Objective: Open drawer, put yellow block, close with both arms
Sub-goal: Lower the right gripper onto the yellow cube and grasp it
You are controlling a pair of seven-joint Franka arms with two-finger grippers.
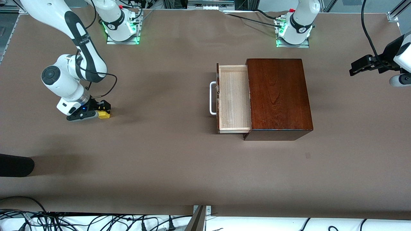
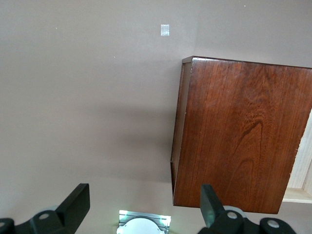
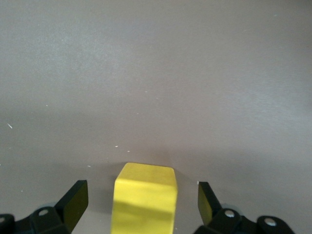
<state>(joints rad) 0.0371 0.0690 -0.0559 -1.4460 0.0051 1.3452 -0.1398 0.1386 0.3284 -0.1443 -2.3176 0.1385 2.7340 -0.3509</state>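
Note:
The drawer [image 1: 233,99] of pale wood is pulled out of the mahogany box [image 1: 276,96]; its white U-shaped handle [image 1: 212,98] points toward the right arm's end. The tray holds nothing. The yellow block [image 1: 103,114] lies on the table near the right arm's end. My right gripper [image 1: 102,109] is down at the table, open, with the yellow block [image 3: 145,199] between its fingers and a gap on each side. My left gripper [image 1: 354,69] is open and empty, up over the table at the left arm's end; its wrist view shows the box [image 2: 239,131].
Brown table cover [image 1: 167,154] runs wide between block and drawer. A dark object [image 1: 14,165] pokes in at the table's edge on the right arm's end, nearer the front camera. Cables [image 1: 64,221] lie along the front edge. Arm bases [image 1: 122,25] stand at the back.

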